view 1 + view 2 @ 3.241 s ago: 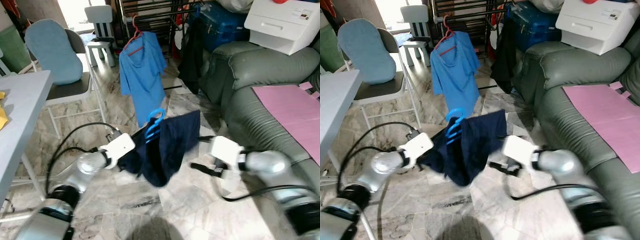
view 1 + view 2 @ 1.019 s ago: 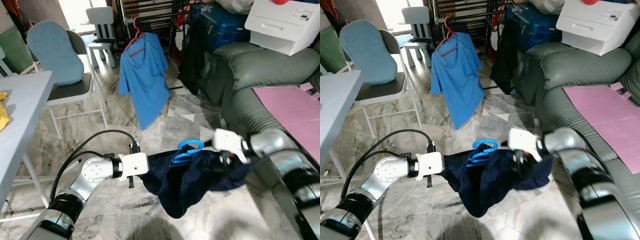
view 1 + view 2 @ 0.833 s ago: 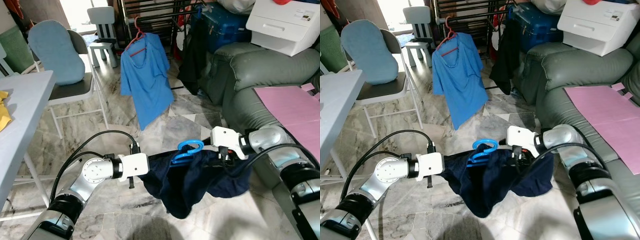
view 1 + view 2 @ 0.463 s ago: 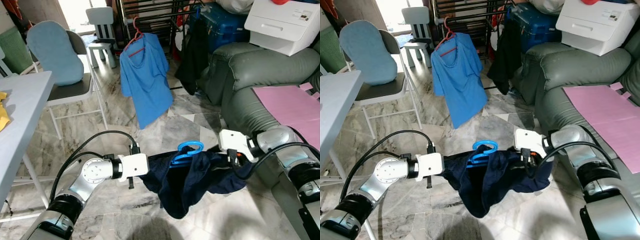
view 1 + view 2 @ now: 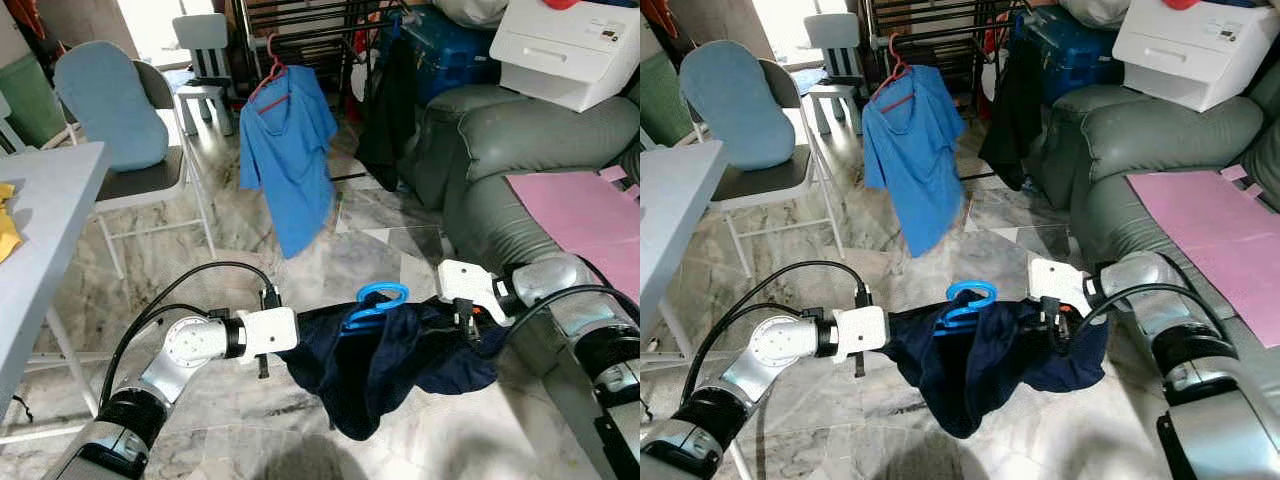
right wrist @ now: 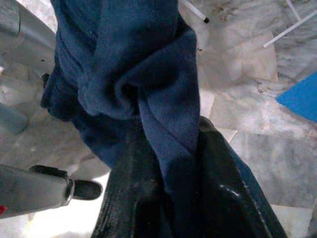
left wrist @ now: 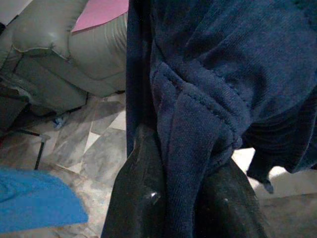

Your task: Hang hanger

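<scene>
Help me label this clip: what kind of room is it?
Likely a cluttered living room used for laundry: a green sofa, a drying rack with a blue shirt on a hanger, and a folding chair on marble floor.

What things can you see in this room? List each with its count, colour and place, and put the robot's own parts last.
Garment: one, navy, stretched between both grippers above the floor.
Hanger: one, blue, poking out of the garment's top.
T-shirt: one, blue, hanging on a red hanger at the rack.
Rack: one, black, at the back.
Chair: one, grey with a blue cushion, on the left.
Sofa: one, grey-green, on the right.
Sheet: one, pink, on the sofa.
Table: one, grey, far left.
Left gripper: shut on the garment.
Right gripper: shut on the garment.
</scene>
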{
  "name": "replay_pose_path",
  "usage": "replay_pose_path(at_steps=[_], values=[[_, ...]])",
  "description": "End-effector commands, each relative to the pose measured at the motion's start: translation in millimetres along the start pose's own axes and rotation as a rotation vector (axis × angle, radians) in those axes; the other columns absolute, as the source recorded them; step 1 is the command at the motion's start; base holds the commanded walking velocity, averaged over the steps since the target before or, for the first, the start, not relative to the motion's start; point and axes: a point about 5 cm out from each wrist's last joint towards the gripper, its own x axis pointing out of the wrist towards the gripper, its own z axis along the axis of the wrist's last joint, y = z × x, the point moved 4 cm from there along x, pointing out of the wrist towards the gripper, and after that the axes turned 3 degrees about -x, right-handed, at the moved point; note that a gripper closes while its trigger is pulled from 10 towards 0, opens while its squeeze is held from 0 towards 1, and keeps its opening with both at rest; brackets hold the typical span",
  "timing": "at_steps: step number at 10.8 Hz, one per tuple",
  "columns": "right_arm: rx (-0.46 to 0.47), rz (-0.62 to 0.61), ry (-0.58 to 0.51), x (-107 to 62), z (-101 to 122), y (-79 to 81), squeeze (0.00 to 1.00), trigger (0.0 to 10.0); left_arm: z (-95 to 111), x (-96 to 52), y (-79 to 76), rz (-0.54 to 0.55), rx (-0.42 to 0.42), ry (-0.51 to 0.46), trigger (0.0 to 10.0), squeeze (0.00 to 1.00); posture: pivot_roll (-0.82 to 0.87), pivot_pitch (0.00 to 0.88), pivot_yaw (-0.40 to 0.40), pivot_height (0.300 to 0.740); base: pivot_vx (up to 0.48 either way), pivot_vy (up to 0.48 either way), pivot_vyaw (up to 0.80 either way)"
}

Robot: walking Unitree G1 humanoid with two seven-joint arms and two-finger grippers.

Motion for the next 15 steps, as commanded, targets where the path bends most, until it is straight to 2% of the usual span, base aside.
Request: replay_pose_path(at_steps=[1, 6, 7, 8, 9, 10, 13, 15], values=[[0.005, -0.007, -0.017, 0.5, 1.0, -0.2, 0.00, 0.0, 4.2, -0.9, 4.2, 0.014, 0.013, -0.016, 0.0, 0.00, -0.10, 0.000, 0.071, 0.740, 0.000, 0.000, 0.00], [0.010, -0.027, -0.013, -0.3, -0.2, -2.3, 0.00, 0.0, 0.2, -1.3, 9.9, 0.059, 0.013, 0.003, 0.0, 0.00, -0.10, 0.000, 0.069, 0.740, 0.000, 0.000, 0.00], [0.012, -0.030, -0.014, 1.0, -0.9, -1.7, 0.00, 0.0, -4.5, -2.0, 18.9, 0.134, -0.013, 0.028, 4.5, 0.00, -0.11, 0.000, 0.070, 0.740, 0.000, 0.000, 0.00], [0.012, -0.041, -0.008, 1.9, -1.9, -2.3, 0.00, 0.0, -8.0, -3.9, 27.0, 0.212, -0.095, 0.025, 10.0, 1.00, -0.10, 0.000, 0.070, 0.740, 0.000, 0.000, 0.00], [0.013, -0.068, 0.011, 3.2, -4.8, -3.7, 0.00, 0.0, -11.9, -5.5, 27.6, 0.241, -0.093, 0.041, 10.0, 1.00, -0.10, 0.000, 0.072, 0.740, 0.000, 0.000, 0.00], [0.030, -0.085, 0.020, 6.1, -8.1, -3.6, 0.00, 0.0, -12.3, -7.0, 29.9, 0.291, -0.133, 0.016, 10.0, 1.00, -0.10, 0.000, 0.071, 0.740, 0.000, 0.000, 0.00], [0.071, -0.147, 0.064, 17.2, -18.4, -2.9, 0.00, 0.0, -9.7, -12.7, 34.4, 0.324, -0.151, -0.025, 10.0, 1.00, -0.09, 0.000, 0.071, 0.740, 0.000, 0.000, 0.00], [0.108, -0.252, 0.090, 25.5, -21.8, -10.7, 0.00, 0.0, -18.9, -19.3, 47.7, 0.441, -0.285, -0.029, 10.0, 1.00, -0.09, 0.000, 0.072, 0.740, 0.000, 0.000, 0.00]])
